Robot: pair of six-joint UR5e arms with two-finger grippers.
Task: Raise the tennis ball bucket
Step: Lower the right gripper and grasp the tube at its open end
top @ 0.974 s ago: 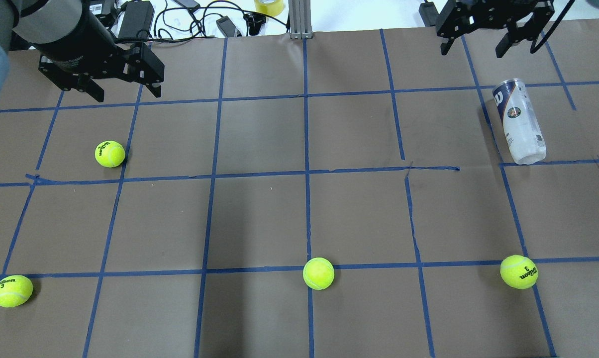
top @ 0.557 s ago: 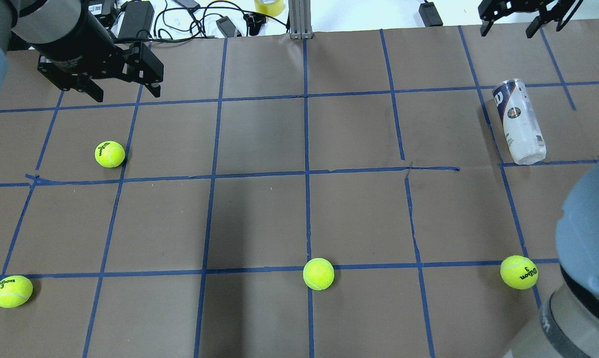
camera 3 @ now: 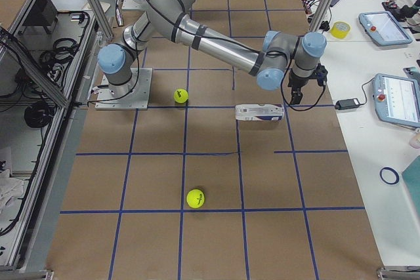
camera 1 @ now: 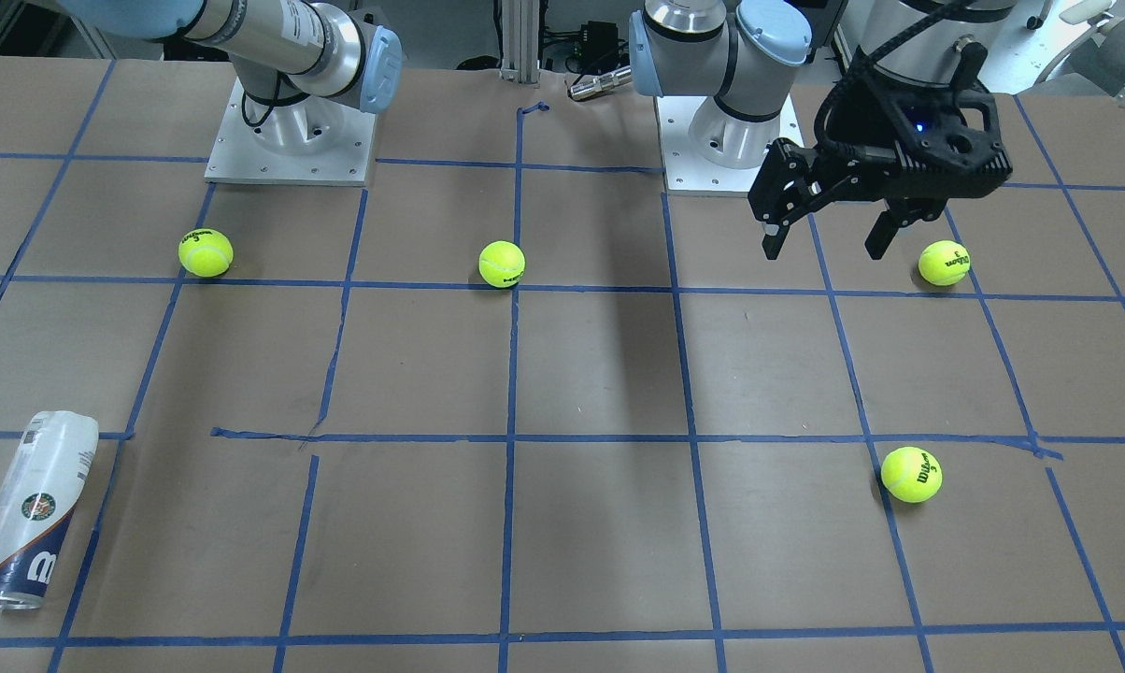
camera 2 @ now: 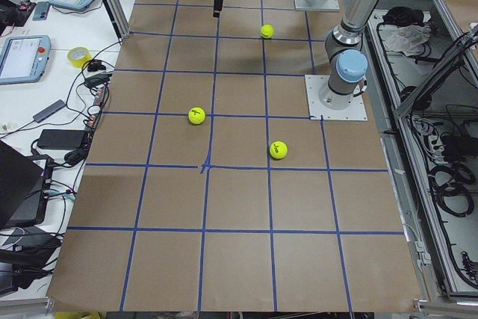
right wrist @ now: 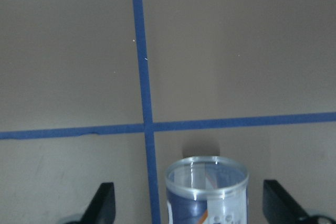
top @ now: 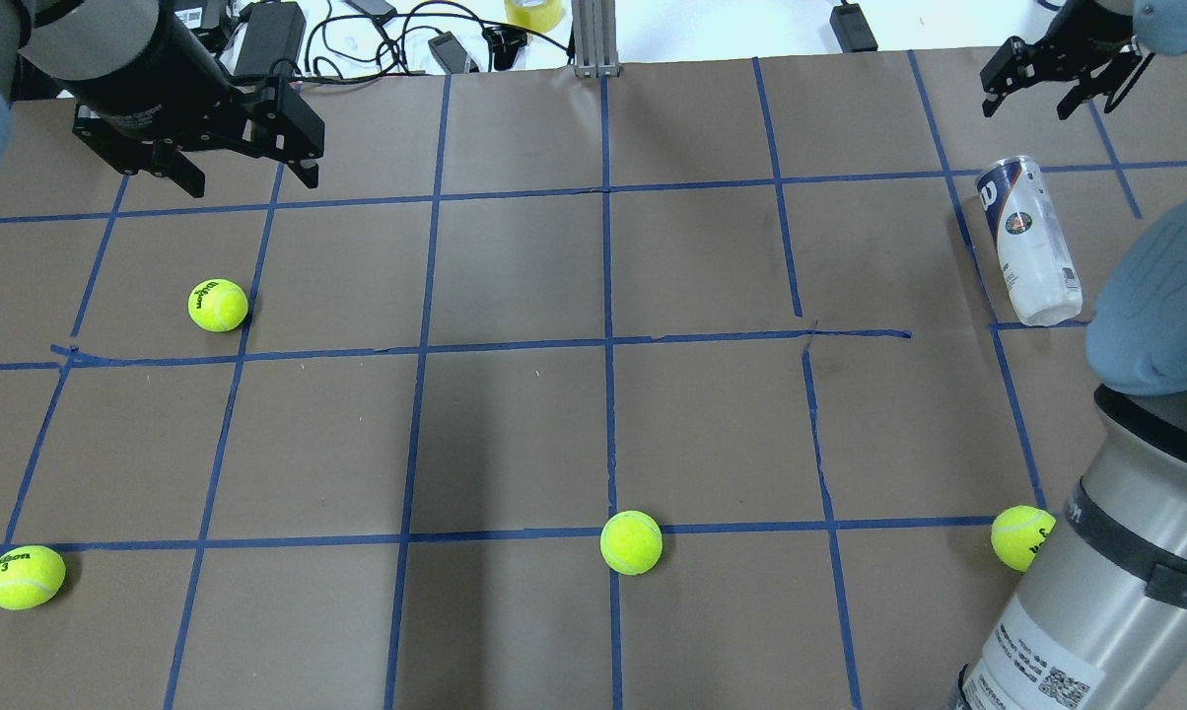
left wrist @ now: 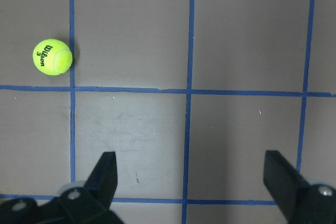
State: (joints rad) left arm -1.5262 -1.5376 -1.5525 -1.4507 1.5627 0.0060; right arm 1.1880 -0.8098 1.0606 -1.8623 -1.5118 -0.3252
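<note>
The tennis ball bucket [top: 1029, 242] is a clear can with a white and navy label. It lies on its side at the table's far right, and also shows in the front view [camera 1: 25, 509] and the right side view [camera 3: 260, 112]. My right gripper [top: 1027, 108] is open and hovers just beyond the can's far end. In the right wrist view the can's open rim [right wrist: 206, 187] sits between its spread fingers [right wrist: 102, 203]. My left gripper [top: 253, 187] is open and empty above the far left, also seen from the front [camera 1: 822, 252].
Several tennis balls lie on the brown paper: one far left [top: 218, 305], one near left [top: 25, 577], one near middle [top: 631, 542]. One near right [top: 1019, 537] is half hidden by my right arm's elbow [top: 1146, 394]. Cables and a tape roll [top: 532, 12] lie past the far edge.
My right gripper moved right and away, then came back down to just beyond the can's far end. The right arm's elbow swung into the lower right. The left gripper stayed put.
</note>
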